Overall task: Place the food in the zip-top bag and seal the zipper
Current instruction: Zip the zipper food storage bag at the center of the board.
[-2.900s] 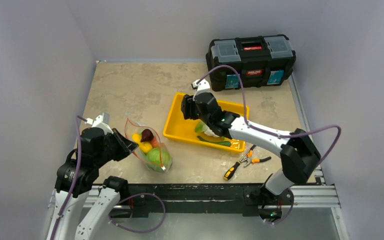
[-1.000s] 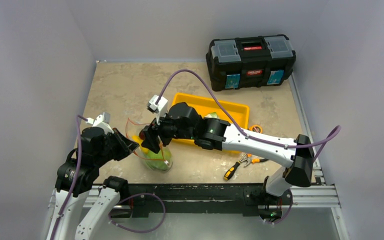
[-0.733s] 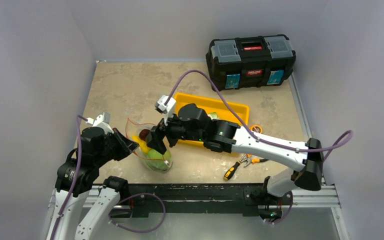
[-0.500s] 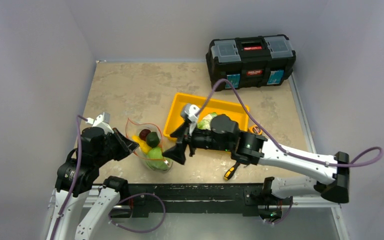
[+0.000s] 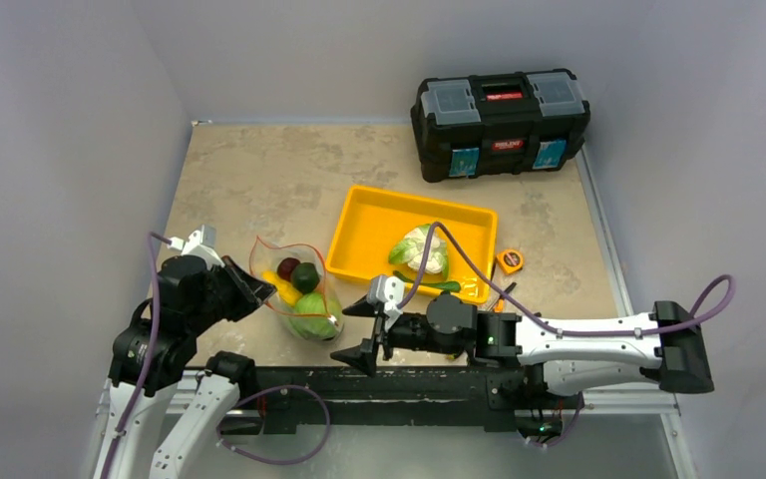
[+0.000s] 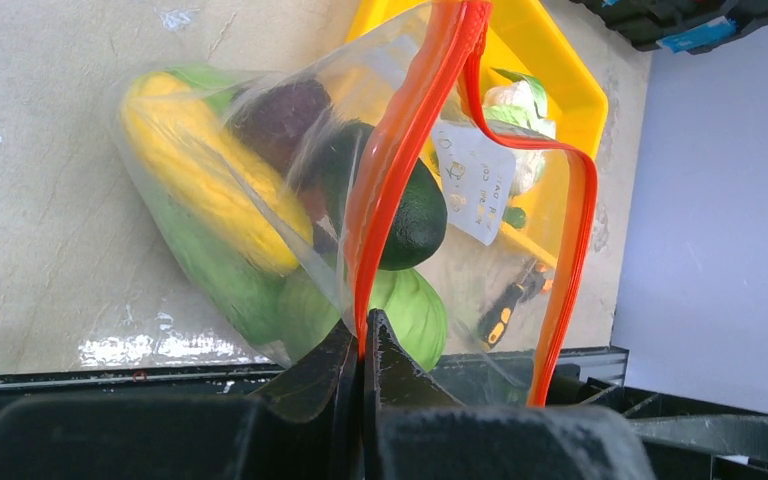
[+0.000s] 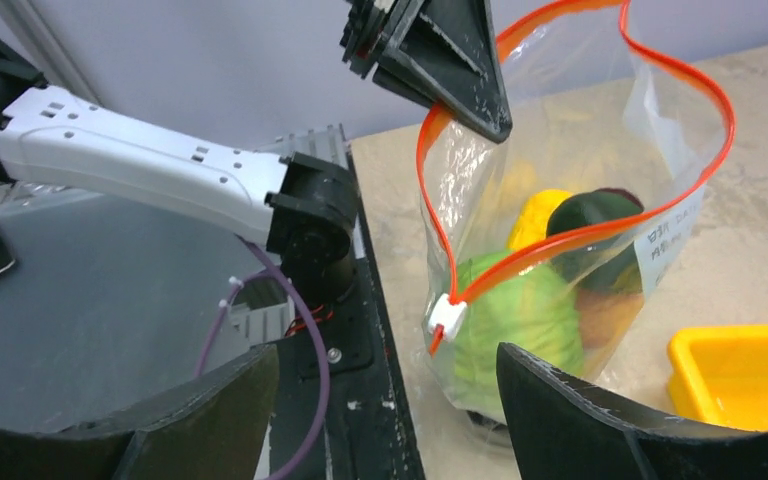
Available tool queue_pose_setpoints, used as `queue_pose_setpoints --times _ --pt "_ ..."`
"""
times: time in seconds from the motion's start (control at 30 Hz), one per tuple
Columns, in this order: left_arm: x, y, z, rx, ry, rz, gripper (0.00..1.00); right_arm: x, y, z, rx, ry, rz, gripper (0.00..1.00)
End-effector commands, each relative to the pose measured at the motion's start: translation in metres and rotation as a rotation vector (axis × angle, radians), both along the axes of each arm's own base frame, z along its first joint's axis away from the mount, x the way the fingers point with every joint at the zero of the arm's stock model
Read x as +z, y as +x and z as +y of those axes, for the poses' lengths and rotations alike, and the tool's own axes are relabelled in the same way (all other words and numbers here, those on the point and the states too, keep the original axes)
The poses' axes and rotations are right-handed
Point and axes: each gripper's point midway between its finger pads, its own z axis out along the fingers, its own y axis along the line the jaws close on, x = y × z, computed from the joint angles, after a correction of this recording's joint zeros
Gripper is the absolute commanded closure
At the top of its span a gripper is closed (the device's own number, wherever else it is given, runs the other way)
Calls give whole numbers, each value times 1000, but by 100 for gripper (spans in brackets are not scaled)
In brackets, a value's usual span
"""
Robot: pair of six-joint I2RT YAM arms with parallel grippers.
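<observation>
Two foods, cauliflower [image 5: 417, 249] and cucumber [image 5: 431, 284], lie in the yellow tray [image 5: 359, 215] beyond my right gripper [image 5: 355, 332], which gapes empty beside the zip-top bag [image 5: 299, 289]. The cucumber lies lengthwise along the tray's near wall. My left gripper [image 6: 363, 350] pinches the zipper [image 6: 400, 170].

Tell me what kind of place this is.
Probably a robot test bench in a lab, not a kitchen: plain grey walls box in a table, two arms are bolted to its metal frame, and the food looks like plastic toys.
</observation>
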Motion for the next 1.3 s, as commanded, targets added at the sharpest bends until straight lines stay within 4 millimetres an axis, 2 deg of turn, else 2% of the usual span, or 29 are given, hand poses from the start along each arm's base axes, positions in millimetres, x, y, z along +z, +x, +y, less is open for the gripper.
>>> queue_pose_setpoints --times 0.0,0.07,0.27,0.4,0.5,0.57,0.67,0.8,0.87,1.0,1.03,1.07,1.2,1.23,1.27 --pt "24 7 -3 14 -45 -85 100 38 27 4 -204 145 -119 25" --pt "26 7 -3 12 -49 -89 100 35 34 7 -246 130 -108 32" --pt "27 7 -3 10 -47 -87 100 23 35 18 -246 97 -138 42" --pt "27 7 -4 4 -42 -84 100 19 37 24 -253 67 -150 55" --pt "26 6 -5 -15 -32 -91 99 18 39 24 -255 55 -169 76" --pt "34 4 -12 -98 -14 -129 87 18 41 22 -271 50 -171 98" --pt "48 1 -16 -180 24 -195 74 13 42 20 -276 44 -171 100" --pt "77 -4 -2 -199 139 -342 56 13 42 22 -259 51 -216 100" --pt "92 -10 -4 -267 182 -430 52 15 41 23 -254 52 -225 100" --pt "119 -24 -35 -534 198 -638 42 17 41 24 -233 54 -222 100" --pt "122 -26 -42 -598 197 -681 34 17 40 24 -217 54 -213 100" --pt "122 -27 -50 -665 202 -735 26 18 40 25 -203 54 -206 100" --pt "120 -43 -75 -910 241 -1060 18 17 38 26 -153 45 -191 100" --pt "117 -52 -83 -992 243 -1162 8 17 39 26 -140 45 -186 100" --pt "110 -60 -89 -1075 266 -1264 6 18 39 26 -125 46 -178 100"
